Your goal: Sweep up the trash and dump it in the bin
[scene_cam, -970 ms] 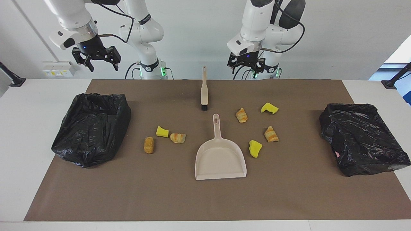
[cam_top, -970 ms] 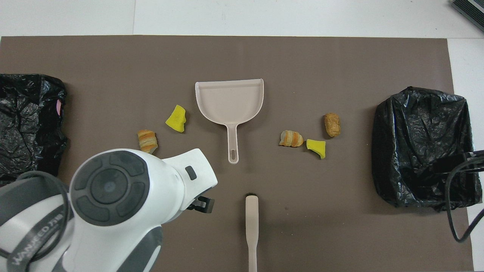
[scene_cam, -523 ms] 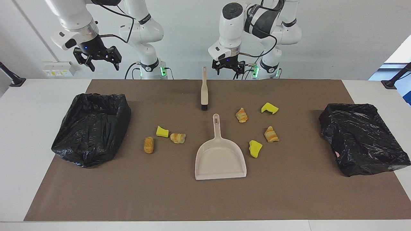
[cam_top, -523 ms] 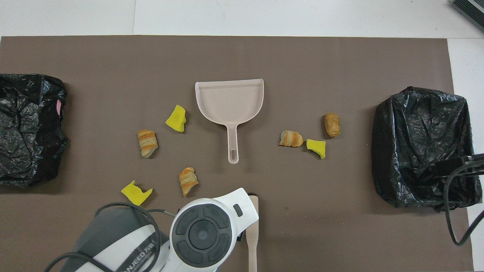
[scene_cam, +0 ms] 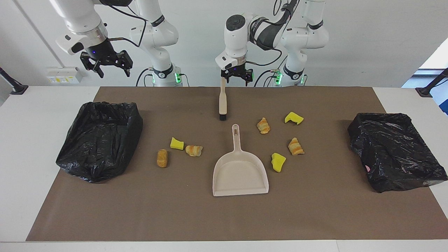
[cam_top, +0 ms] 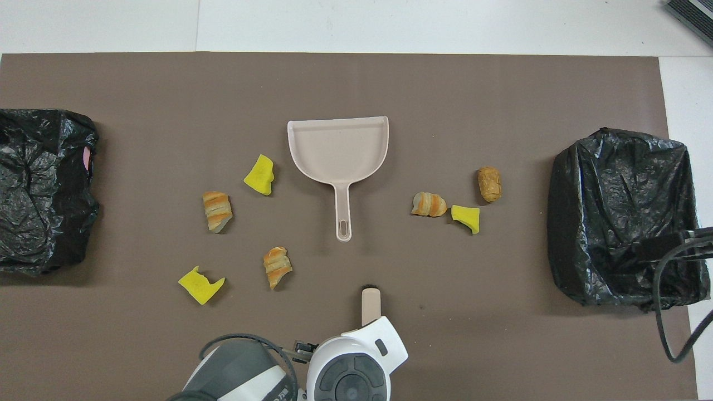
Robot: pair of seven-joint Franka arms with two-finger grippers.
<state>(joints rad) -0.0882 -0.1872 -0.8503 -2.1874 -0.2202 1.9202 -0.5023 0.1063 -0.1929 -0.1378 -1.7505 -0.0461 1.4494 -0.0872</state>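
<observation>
The trash lies scattered on the brown mat around a beige dustpan (scene_cam: pixel 239 176) (cam_top: pixel 338 146). Yellow foam chunks (scene_cam: pixel 176 143) (scene_cam: pixel 278 162), striped pastries (scene_cam: pixel 263 125) (scene_cam: pixel 295 146) and a bread roll (scene_cam: pixel 162 158) (cam_top: pixel 489 184) make it up. A beige brush (scene_cam: pixel 222 99) (cam_top: pixel 370 301) lies nearer the robots than the dustpan, bristles toward it. My left gripper (scene_cam: pixel 234 77) hangs open well above the brush's handle end; its wrist covers that handle in the overhead view. My right gripper (scene_cam: pixel 112 71) waits open in the air. A black-lined bin (scene_cam: pixel 99 140) (cam_top: pixel 621 217) sits at the right arm's end.
A second black-lined bin (scene_cam: pixel 395 150) (cam_top: pixel 44 189) sits at the left arm's end of the table. The mat (scene_cam: pixel 315 217) covers most of the white table. A black cable (cam_top: pixel 677 262) hangs over the bin at the right arm's end.
My left arm has swung from over the trash at its own end toward the table's middle and now hangs over the brush's handle. The right gripper has barely moved.
</observation>
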